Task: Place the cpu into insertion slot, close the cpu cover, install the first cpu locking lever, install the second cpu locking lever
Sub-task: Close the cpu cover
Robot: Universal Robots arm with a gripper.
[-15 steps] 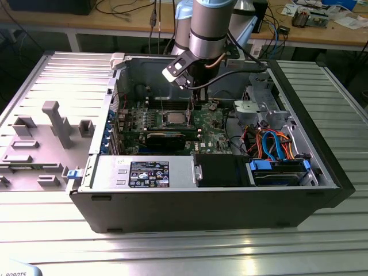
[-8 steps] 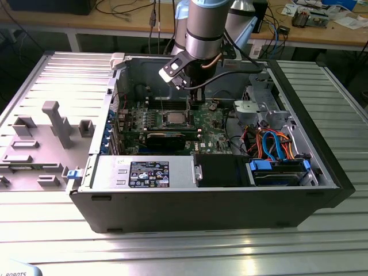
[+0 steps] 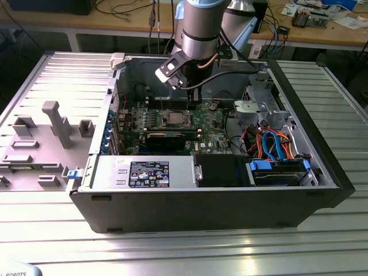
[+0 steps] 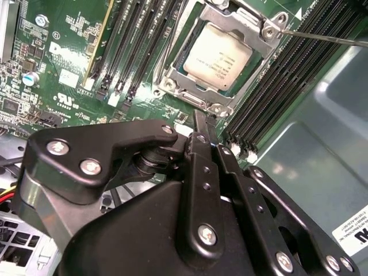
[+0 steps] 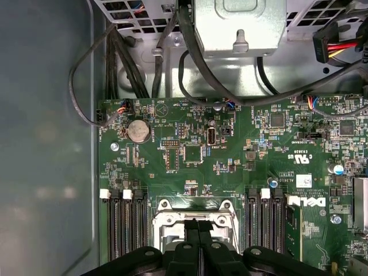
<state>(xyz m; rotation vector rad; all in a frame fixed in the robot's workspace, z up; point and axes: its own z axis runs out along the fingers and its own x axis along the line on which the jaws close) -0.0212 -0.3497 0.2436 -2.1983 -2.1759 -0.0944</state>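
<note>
Silvery printed cpu point(image 4: 217, 57) within cpu cover point(image 4: 174, 69)

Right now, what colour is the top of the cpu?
Silvery grey metal; the cpu shows best in the second wrist view.

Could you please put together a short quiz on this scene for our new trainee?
1. True or false: the gripper holds the cpu.
2. Multiple choice: the cpu cover is A) lowered around the cpu, B) standing upright, C) held by the gripper.
3. Fill in: in both wrist views the fingers are ___ (open or shut).
Key: 1 false; 2 A; 3 shut.
</note>
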